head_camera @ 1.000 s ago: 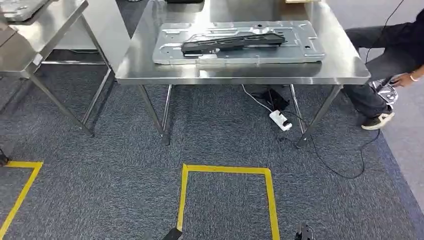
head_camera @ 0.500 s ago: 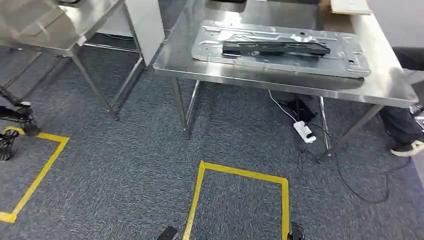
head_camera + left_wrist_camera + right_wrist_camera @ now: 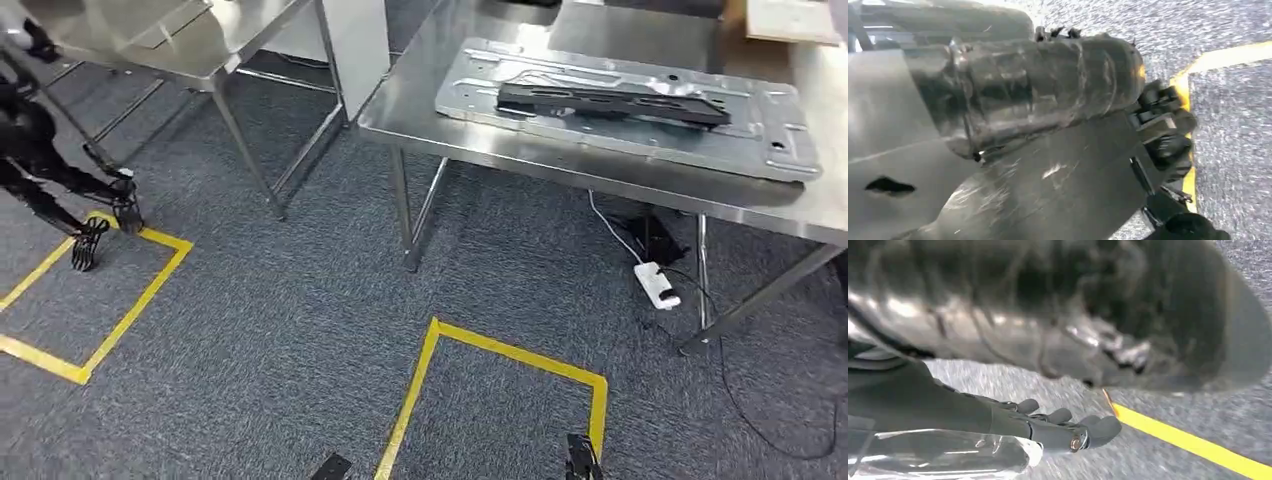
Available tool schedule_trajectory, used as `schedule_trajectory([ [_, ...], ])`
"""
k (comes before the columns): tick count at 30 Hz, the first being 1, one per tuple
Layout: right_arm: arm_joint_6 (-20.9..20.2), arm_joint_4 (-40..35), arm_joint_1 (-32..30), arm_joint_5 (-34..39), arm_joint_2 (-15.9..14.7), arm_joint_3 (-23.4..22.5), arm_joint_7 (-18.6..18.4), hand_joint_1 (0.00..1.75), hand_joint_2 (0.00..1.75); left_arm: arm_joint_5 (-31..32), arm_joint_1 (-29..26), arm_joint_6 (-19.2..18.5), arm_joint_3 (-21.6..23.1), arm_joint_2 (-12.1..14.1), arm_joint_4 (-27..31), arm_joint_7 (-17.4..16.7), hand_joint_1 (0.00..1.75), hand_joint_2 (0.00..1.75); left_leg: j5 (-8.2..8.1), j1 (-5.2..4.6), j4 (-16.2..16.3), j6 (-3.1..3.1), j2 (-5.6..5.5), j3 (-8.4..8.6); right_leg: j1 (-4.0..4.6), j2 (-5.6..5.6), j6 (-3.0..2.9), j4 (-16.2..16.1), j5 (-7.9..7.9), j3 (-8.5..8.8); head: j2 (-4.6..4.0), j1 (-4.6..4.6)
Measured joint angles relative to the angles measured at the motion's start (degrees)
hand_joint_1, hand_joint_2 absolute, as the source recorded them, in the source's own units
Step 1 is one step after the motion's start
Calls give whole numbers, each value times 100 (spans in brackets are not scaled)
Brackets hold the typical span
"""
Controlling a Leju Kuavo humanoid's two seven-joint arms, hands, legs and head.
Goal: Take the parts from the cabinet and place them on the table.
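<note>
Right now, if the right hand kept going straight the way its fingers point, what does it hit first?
Probably the grey carpet. In the right wrist view the right hand holds nothing, and its fingers aim at carpet near the yellow tape line. Nothing else shows ahead; depth is unclear.

A steel table [image 3: 560, 160] carries a flat grey metal plate [image 3: 640, 120], with a long black part [image 3: 610, 102] lying lengthwise on top of it. A cardboard piece [image 3: 790, 20] sits at the table's far corner. A second steel table [image 3: 190, 45] stands beside it. Below, grey carpet [image 3: 280, 330] bears yellow tape lines [image 3: 480, 345] and a white power strip [image 3: 658, 284].
</note>
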State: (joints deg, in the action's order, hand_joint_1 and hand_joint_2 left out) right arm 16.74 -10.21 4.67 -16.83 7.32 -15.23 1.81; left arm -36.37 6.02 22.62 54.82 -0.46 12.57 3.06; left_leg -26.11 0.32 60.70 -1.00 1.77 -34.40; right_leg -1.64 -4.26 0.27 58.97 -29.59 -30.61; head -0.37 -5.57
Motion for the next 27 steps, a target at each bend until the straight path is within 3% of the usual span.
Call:
schedule_trajectory([
  [1, 17, 0, -1, -63, -2, 44, 9, 0, 0, -4, 10, -9, 0, 5, 0, 9, 0, 0, -130, -64, -164, 16, 247, 79, 11, -42, 18, -32, -5, 14, 0, 7],
  [2, 33, 0, 3, -122, 0, 105, 0, 0, 0, -4, 36, -42, 0, 5, 0, 14, 0, 0, -82, -102, -208, 69, 265, 76, 56, -91, 52, -40, 0, 17, 2, 2],
  [3, 41, 0, 2, -161, 0, 146, -33, 0, 0, -9, 44, -59, 0, 2, 0, -13, 0, 0, -63, -102, -191, 128, 181, 53, 62, -115, 72, -51, 7, 17, 2, 24],
  [4, 48, 0, 4, -183, 4, 173, -61, 0, 0, -11, 41, -72, 0, 0, 0, -37, 0, 0, -62, -103, -196, 139, 164, 40, 71, -149, 81, -52, 5, 27, 2, 37],
  [7, 118, 0, 1, -201, 48, 238, -181, 0, 0, -30, 46, -103, 0, 2, 0, -164, 0, 0, -45, -117, -229, 235, -5, 35, 47, -295, 184, -91, -20, 92, 0, 28],
  [8, 140, 0, 5, -201, 52, 269, -188, 0, 0, -41, 65, -103, 0, -6, 0, -196, 0, 0, -14, -85, -273, 285, -63, 60, 20, 16, 213, 30, -145, 45, 2, 50],
  [9, 159, -2, 11, -207, 52, 293, -136, 0, 0, -82, 99, -92, 0, -6, 0, -231, 0, 0, -9, -85, -274, 315, -118, 59, 24, 211, 194, 336, -348, -93, 2, 61],
  [11, 192, -2, -9, -236, 52, 387, 9, 0, 0, -92, 150, -46, 0, -24, 2, -242, 0, 0, -3, -103, -271, 376, -229, 44, 61, 377, 152, 1344, -775, -579, 0, 79],
  [12, 194, -2, -22, -257, 50, 432, 59, 0, 0, -65, 162, -24, 0, -37, 2, -249, 0, 0, -2, -119, -270, 386, -294, 42, 74, 398, 141, 1668, -855, -752, 0, 81],
  [13, 188, -2, -37, -290, 46, 485, 105, 0, 0, 5, 174, 17, 0, -43, 2, -275, 0, 0, 1, -133, -264, 392, -388, 45, 90, 409, 122, 1796, -790, -848, 2, 77],
  [15, 157, -2, -41, -356, 35, 573, 116, 0, 0, 129, 181, 83, 7, -43, 2, -334, 0, 0, 1, -138, -247, 391, -519, 52, 117, 426, 78, 1376, -443, -694, 0, 79],
  [16, 109, -2, -32, -417, 17, 654, 116, 0, 0, 166, 183, 157, 13, -43, 2, -376, 0, 0, -1, -140, -213, 388, -637, 52, 122, 493, 39, 687, -55, -403, 2, 79],
  [17, 87, -2, -30, -430, -13, 719, 116, 0, 0, 160, 180, 208, 15, -50, 2, -380, 0, 0, -11, -131, -188, 375, -701, 32, 112, 749, 5, 212, 117, -217, 2, 81],
  [18, 96, -2, -33, -395, -24, 772, 120, 0, 0, 109, 189, 249, 15, -57, 2, -380, 0, 0, -21, -165, -137, 352, -753, -23, 90, 1029, -4, 78, 32, -186, 0, 70],
  [21, 192, -2, -55, 100, -24, 791, 269, 0, 0, -33, 150, 341, 15, -57, 2, -360, 0, 0, 35, -90, -179, 269, -949, -79, 119, 863, -12, 62, 53, -175, 0, 85],
  [22, 234, -2, -50, 408, -24, 776, 324, 0, 0, -63, 92, 369, 15, -55, 2, -362, 0, 0, 58, -114, -190, 227, -1046, -93, 97, 776, -58, 9, 83, -121, 2, 79],
  [23, 238, -2, -43, 466, -31, 769, 319, 0, 0, -70, 50, 378, 15, -48, 0, -384, 0, 0, 11, -110, -139, 220, -914, -118, 46, 677, -93, -45, 114, -83, 2, 74],
  [24, 240, -2, -36, 435, -50, 767, 299, 0, 0, -63, 23, 380, 15, -50, 0, -413, 0, 0, -103, -160, 19, 174, -572, -174, 57, 643, -110, -83, 125, -46, 0, 46],
  [25, 236, -2, -33, 380, -52, 767, 288, 0, 0, -61, 19, 380, 15, -50, 0, -450, 0, 0, -264, -132, 304, 134, -403, -311, 60, 571, -124, -98, 127, -27, 2, 11],
  [26, 212, -2, -37, 286, -55, 769, 258, 0, 0, -59, 37, 408, 15, -48, 0, -487, 0, 0, -507, -94, 860, 87, -280, -596, 72, 460, -127, -95, 122, -21, 0, 29],
  [27, 199, -2, -46, 221, -57, 780, 221, 0, 0, -57, 47, 417, 15, -48, 0, -505, 0, 0, -668, -71, 1269, 66, -247, -814, 73, 365, -125, -94, 111, -21, 0, 15],
])
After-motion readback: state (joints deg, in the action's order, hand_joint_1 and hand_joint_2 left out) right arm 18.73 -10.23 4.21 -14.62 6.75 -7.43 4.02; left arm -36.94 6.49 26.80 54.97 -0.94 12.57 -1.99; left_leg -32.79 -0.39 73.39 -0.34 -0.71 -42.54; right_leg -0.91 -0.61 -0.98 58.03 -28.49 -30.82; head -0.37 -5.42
